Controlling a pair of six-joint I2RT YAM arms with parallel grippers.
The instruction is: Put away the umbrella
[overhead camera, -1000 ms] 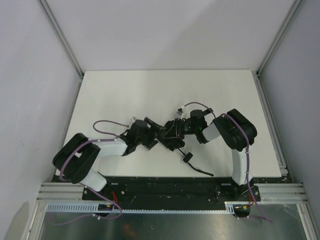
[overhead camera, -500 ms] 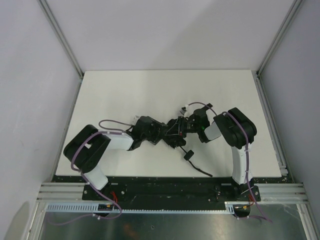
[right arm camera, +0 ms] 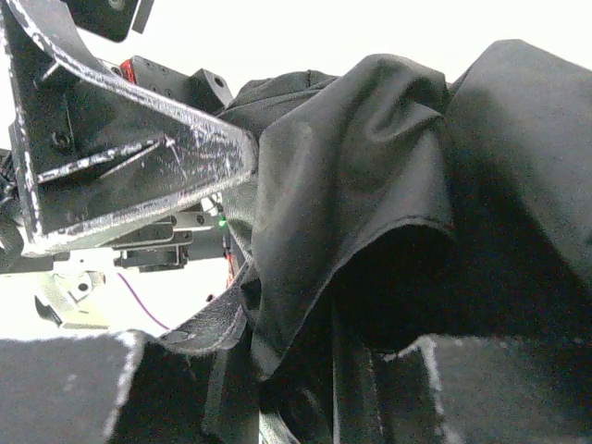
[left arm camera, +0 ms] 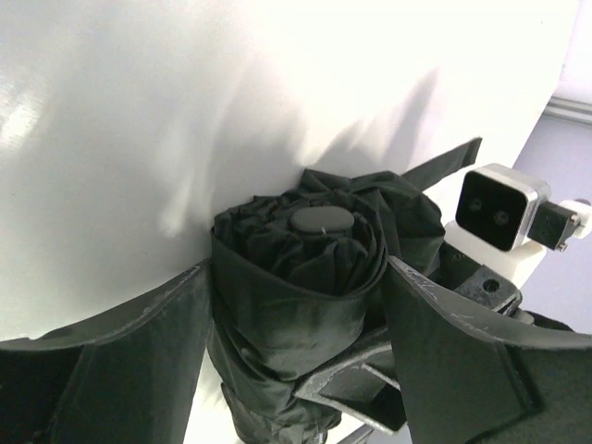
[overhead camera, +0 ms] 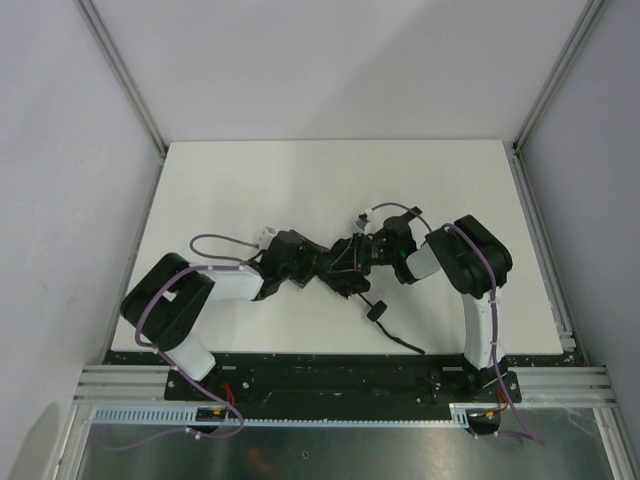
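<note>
The black umbrella (overhead camera: 341, 270) lies folded on the white table (overhead camera: 250, 190) between my two grippers. Its handle (overhead camera: 377, 309) and thin wrist strap (overhead camera: 405, 344) trail toward the near edge. In the left wrist view the rolled fabric of the umbrella (left arm camera: 277, 314), topped by its round cap (left arm camera: 321, 220), fills the gap of my left gripper (left arm camera: 296, 277) and touches both fingers. My left gripper (overhead camera: 312, 265) grips it from the left. My right gripper (overhead camera: 357, 257) grips it from the right, where loose folds of the umbrella (right arm camera: 370, 185) sit between the jaws of my right gripper (right arm camera: 296, 356).
Aluminium frame rails (overhead camera: 538, 230) and pale walls close in the table on both sides and at the back. The arms' base plate (overhead camera: 330, 375) runs along the near edge. The right wrist's white camera block (left arm camera: 499, 211) sits close beside my left fingers.
My left gripper slid right onto the rolled umbrella and its jaws narrowed around it. The right arm and the handle on the table stayed put.
</note>
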